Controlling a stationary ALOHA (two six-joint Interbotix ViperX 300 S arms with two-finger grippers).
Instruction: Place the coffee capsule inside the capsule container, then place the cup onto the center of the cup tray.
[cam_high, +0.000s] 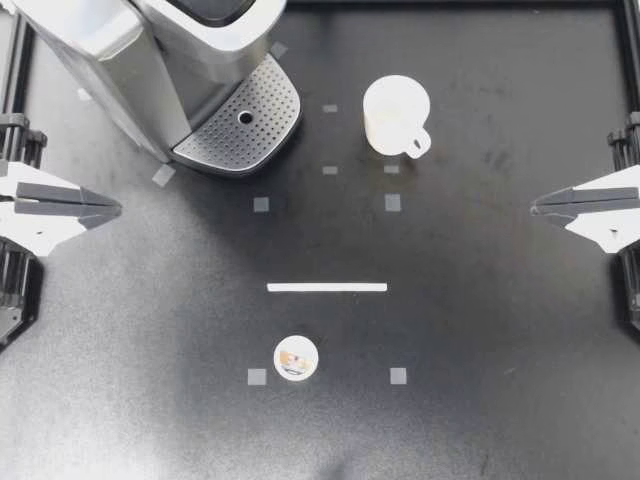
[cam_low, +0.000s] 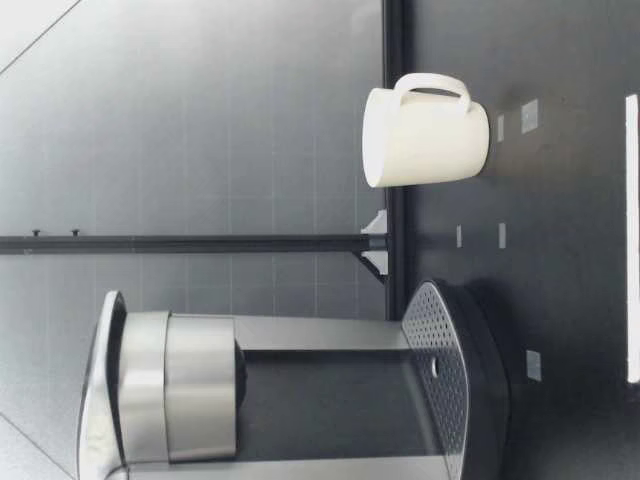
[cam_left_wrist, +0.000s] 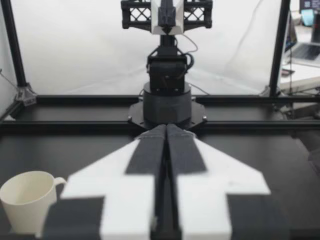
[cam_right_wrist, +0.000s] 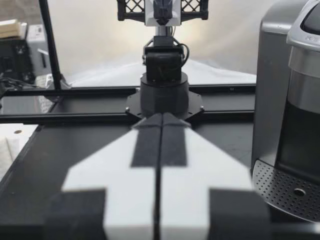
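A small white coffee capsule (cam_high: 296, 358) lies on the black table near the front, below a white tape strip. The white cup (cam_high: 394, 115) stands upright at the back, to the right of the coffee machine (cam_high: 160, 60); it also shows in the low view (cam_low: 425, 132) and beside my left gripper in its wrist view (cam_left_wrist: 27, 200). The machine's perforated cup tray (cam_high: 240, 128) is bare. My left gripper (cam_high: 118, 208) rests shut at the left edge, my right gripper (cam_high: 534, 206) shut at the right edge. Both hold nothing and stay far from capsule and cup.
A white tape strip (cam_high: 327, 287) lies mid-table, with several small grey tape squares (cam_high: 392, 202) around it. A black frame rail (cam_high: 625, 60) borders the table. The opposite arm's base (cam_left_wrist: 167, 100) faces each wrist camera.
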